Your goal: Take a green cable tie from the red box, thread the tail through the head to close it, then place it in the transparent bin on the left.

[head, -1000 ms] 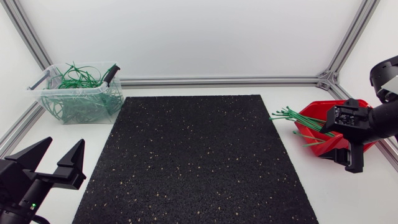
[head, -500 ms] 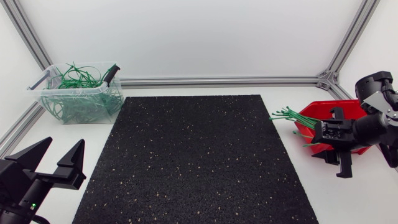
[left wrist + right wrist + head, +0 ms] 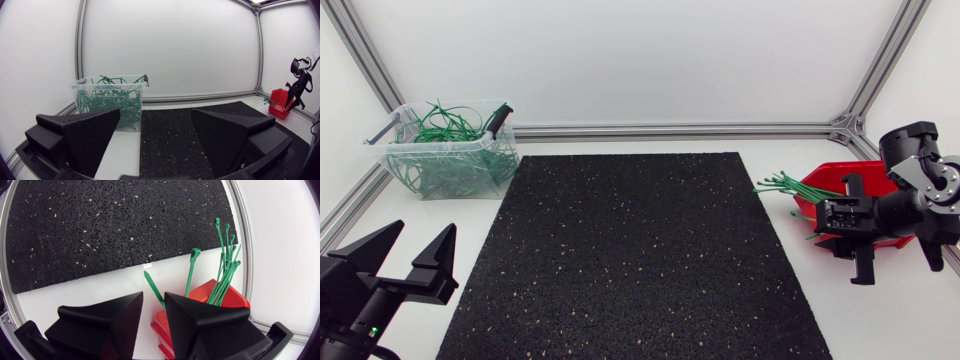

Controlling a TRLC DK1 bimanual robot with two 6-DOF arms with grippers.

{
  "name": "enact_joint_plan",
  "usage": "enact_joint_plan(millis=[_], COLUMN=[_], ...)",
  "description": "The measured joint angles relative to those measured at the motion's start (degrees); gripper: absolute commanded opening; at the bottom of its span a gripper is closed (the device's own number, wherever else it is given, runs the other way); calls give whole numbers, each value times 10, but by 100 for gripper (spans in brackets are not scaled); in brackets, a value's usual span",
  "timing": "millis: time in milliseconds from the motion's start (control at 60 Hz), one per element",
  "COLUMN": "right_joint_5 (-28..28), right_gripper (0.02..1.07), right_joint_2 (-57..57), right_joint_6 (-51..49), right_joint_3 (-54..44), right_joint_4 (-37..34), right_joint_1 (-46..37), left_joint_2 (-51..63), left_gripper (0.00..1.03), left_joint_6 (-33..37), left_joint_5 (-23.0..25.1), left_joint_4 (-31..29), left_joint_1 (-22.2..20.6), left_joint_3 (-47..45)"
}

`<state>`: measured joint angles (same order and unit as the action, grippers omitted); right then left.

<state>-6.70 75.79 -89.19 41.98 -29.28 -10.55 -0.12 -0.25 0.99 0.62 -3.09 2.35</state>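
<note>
two grippers are in view. the left gripper (image 3: 420,238) is parked at the near left corner of the bench (image 3: 880,325), spread wide and holding nothing. the right gripper (image 3: 154,296) hangs at the red box (image 3: 201,292) by the bench's right edge. one green cable tie (image 3: 152,285) runs from the box into its narrow gap; whether the tie is clamped cannot be determined. further ties (image 3: 788,184) fan out of the box toward the black mat (image 3: 630,250). the transparent bin (image 3: 506,150), at the far left corner, contains a tangle of green ties (image 3: 440,126).
</note>
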Motion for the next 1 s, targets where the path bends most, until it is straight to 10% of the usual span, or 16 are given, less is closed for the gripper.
enact_joint_plan(millis=[533, 1000], right_joint_5=[21, -58], right_gripper=[8, 8], right_joint_2=[-14, -80], right_joint_6=[-9, 43], right_joint_3=[0, 129], right_joint_4=[25, -145], right_joint_1=[11, 14], left_joint_2=[0, 0], left_gripper=[100, 100], left_joint_6=[0, 0], left_joint_5=[0, 0], left_joint_4=[0, 0], left_joint_1=[-5, -9], left_joint_3=[0, 0])
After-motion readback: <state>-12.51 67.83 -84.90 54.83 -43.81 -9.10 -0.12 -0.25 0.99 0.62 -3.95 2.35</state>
